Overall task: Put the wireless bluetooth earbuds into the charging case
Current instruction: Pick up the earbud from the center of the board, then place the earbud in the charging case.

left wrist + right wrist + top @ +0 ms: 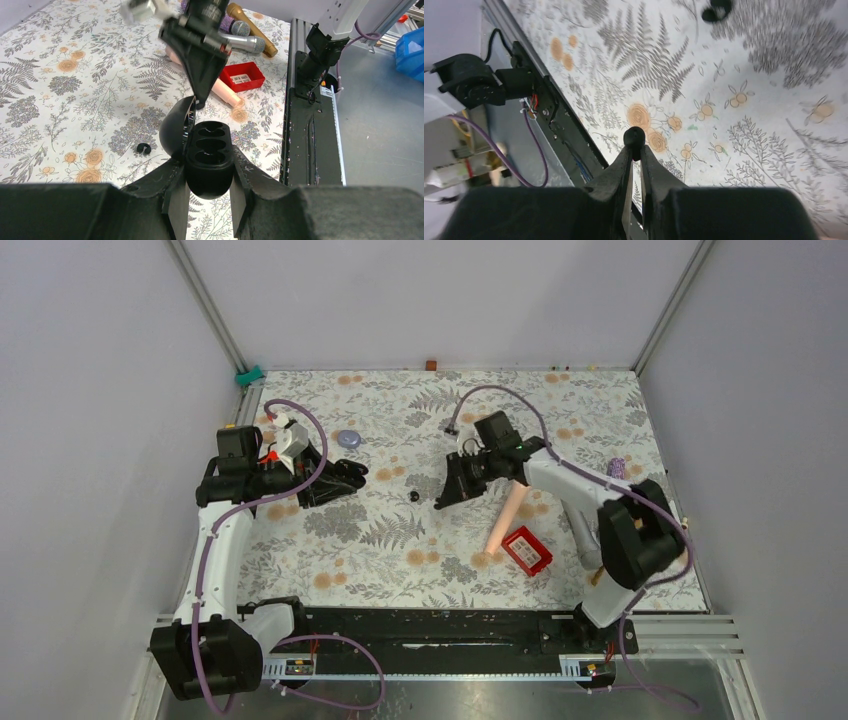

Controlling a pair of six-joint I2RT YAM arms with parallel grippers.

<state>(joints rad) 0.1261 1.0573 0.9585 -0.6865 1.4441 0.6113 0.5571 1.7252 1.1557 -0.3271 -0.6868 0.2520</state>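
The charging case [209,150], a glossy black oval, stands open between the fingers of my left gripper [209,167], which is shut on it. Its lid [172,132] hangs open to the left and its dark sockets look empty. My right gripper [634,150] pinches one small black earbud [634,136] at its fingertips, above the patterned cloth. In the left wrist view the right gripper [199,100] points down just behind the case. A second earbud [414,496] lies loose on the cloth between the two arms, the same earbud [143,148] showing left of the case.
A pink cylinder [505,515] and a red tray [527,550] lie by the right arm. A lavender dome [348,439] sits behind the left gripper. Microphones [245,42] lie at the right side. A black rail [440,625] runs along the near edge.
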